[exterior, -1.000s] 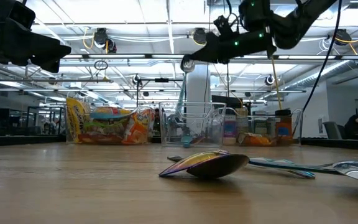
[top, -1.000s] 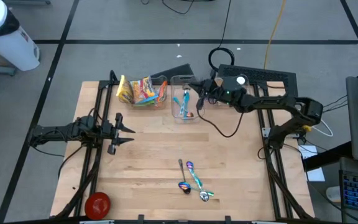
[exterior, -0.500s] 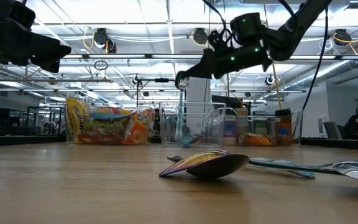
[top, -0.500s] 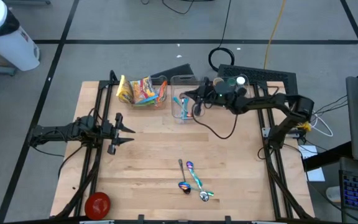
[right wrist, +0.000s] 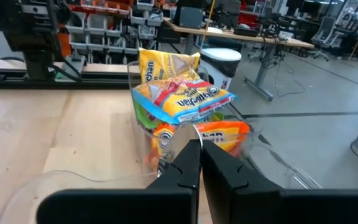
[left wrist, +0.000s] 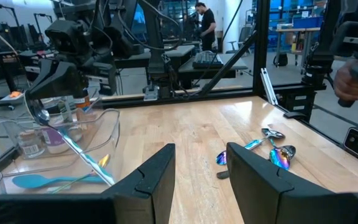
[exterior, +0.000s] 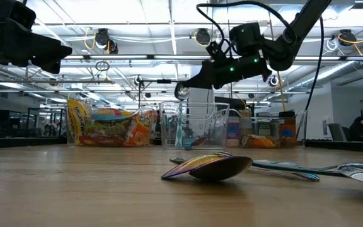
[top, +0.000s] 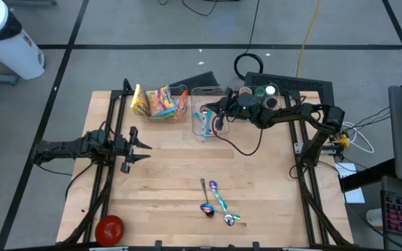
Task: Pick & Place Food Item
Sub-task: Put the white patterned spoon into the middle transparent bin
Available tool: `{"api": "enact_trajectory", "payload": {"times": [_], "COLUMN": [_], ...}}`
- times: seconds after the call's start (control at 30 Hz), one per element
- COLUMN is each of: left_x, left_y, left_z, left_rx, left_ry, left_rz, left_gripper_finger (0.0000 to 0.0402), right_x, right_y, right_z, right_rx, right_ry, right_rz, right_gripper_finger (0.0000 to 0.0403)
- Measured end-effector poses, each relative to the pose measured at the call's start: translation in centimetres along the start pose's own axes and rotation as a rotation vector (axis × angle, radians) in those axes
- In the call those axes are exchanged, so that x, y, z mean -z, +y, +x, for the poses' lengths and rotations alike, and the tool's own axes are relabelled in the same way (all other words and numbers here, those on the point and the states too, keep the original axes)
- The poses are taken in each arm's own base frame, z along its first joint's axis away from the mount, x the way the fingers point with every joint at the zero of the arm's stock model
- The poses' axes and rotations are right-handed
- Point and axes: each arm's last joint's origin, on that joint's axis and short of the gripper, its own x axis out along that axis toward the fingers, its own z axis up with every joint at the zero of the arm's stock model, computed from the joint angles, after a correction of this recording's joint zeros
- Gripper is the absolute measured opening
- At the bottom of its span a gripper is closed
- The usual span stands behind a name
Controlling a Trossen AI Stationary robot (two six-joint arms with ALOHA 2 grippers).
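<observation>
Two arms, one busy: the right gripper, jaws clenched on a spoon, hangs over the clear cutlery bin, probably to drop it. Snack packets sit in the neighbouring bin. The left gripper waits half-open at the table's left, empty.

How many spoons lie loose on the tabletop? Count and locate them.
3, clustered near the front edge: a rainbow-bowled spoon, a blue-bowled spoon beside it, a silver spoon frontmost. None seems hidden.

Yellow-orange snack packets, iridescent spoons (blue-purple), red ball.
</observation>
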Motion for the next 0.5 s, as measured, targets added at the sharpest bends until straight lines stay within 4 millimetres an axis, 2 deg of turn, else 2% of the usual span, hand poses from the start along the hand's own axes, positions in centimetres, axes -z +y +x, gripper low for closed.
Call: {"api": "enact_trajectory", "payload": {"times": [0.27,0.5], "left_x": [0.0,0.0], "left_y": [0.0,0.0], "left_z": [0.0,0.0], "left_rx": [0.0,0.0], "left_ry": [0.0,0.0], "left_rz": [0.0,0.0], "left_gripper_finger": [0.0152,0.0152], "right_x": [0.2,0.33], "right_y": [-0.24,-0.27], "right_z": [-0.03,-0.03], "right_rx": [0.006,0.018], "right_ry": [0.017,0.033], "right_rz": [-0.087,-0.113], "right_gripper_finger": [0.0003,0.0037]}}
